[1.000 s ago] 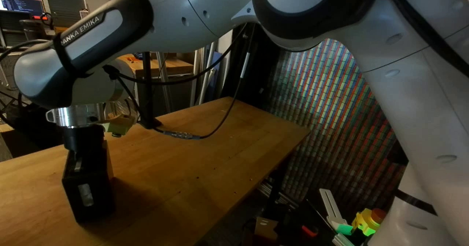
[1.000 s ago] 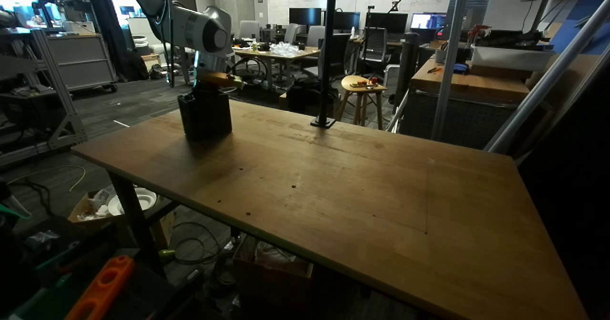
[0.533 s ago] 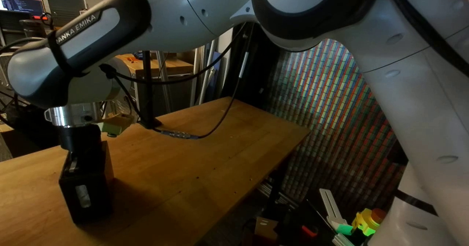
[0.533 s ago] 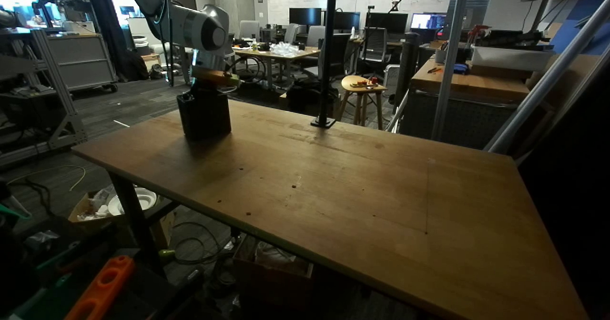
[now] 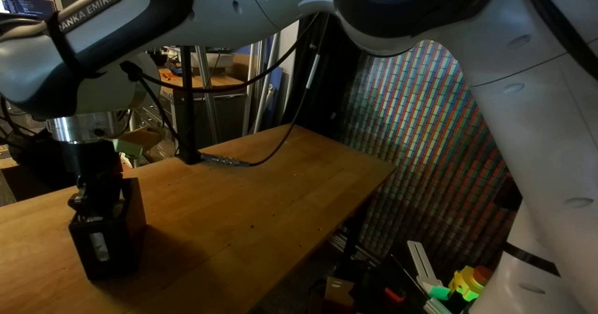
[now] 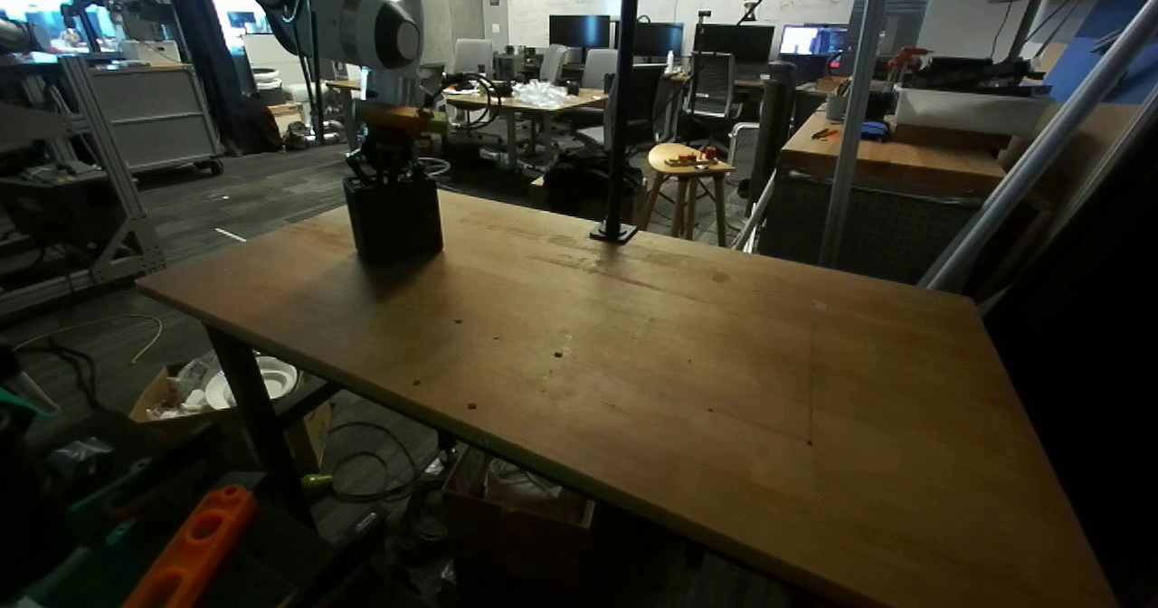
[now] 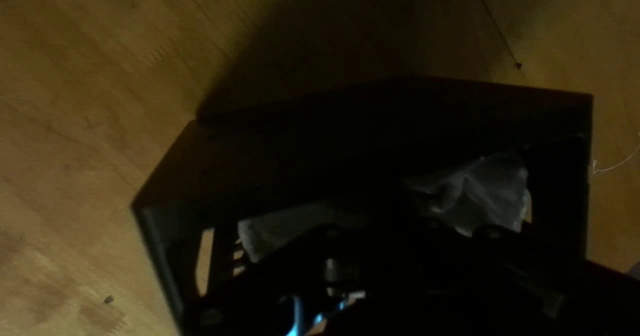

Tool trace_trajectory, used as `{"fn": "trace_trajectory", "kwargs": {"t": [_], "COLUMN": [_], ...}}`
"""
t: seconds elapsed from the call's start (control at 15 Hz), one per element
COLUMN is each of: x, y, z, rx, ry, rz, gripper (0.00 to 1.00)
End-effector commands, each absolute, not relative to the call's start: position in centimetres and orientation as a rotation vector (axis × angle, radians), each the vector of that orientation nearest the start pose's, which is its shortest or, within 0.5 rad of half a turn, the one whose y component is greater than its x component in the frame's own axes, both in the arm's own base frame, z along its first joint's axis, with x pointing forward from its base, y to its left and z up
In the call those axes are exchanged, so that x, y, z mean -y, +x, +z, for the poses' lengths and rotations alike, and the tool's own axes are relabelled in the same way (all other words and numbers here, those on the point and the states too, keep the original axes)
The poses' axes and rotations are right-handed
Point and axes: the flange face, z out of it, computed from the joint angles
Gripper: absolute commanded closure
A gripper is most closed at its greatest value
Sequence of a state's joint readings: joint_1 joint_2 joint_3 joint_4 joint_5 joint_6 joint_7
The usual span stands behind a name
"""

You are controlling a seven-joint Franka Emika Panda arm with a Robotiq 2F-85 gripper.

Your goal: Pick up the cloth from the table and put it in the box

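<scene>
The black box (image 5: 119,253) stands upright on the wooden table, seen in both exterior views, with its top uncovered. In the wrist view the grey-white cloth (image 7: 487,188) lies crumpled inside the box (image 7: 300,143), showing on both sides of the dark fingers. My gripper (image 5: 99,206) points straight down at the box's mouth, its linkage above the rim and its fingertips hidden by the near wall. In the wrist view the gripper (image 7: 390,221) is very dark and covers the middle of the cloth. Its jaws are shut; whether any fabric is between them is hidden.
A thin black post (image 6: 622,119) rises from the far side of the table (image 6: 688,364). A black cable with a connector (image 5: 224,160) hangs from the arm near that post. The box stands near the far edge of the table.
The gripper has risen, so its linkage now shows above the box's rim. The box has shifted slightly.
</scene>
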State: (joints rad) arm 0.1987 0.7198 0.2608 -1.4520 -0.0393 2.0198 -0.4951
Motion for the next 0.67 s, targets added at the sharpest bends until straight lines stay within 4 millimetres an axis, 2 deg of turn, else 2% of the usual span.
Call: {"fn": "trace_trajectory", "kwargs": {"t": [0.0,0.27,0.4,0.6], "x": [-28.6,-28.7,-28.7,-28.3], "y": [64.8,64.6,64.5,64.5], "z": [28.5,29.1,29.2,29.5], "rx": [1.313,1.290,1.277,1.258], "ry": [-2.742,-2.763,-2.773,-2.790], "rz": [0.162,0.144,0.141,0.136], "gripper": [0.78,1.00,0.96,0.98]}}
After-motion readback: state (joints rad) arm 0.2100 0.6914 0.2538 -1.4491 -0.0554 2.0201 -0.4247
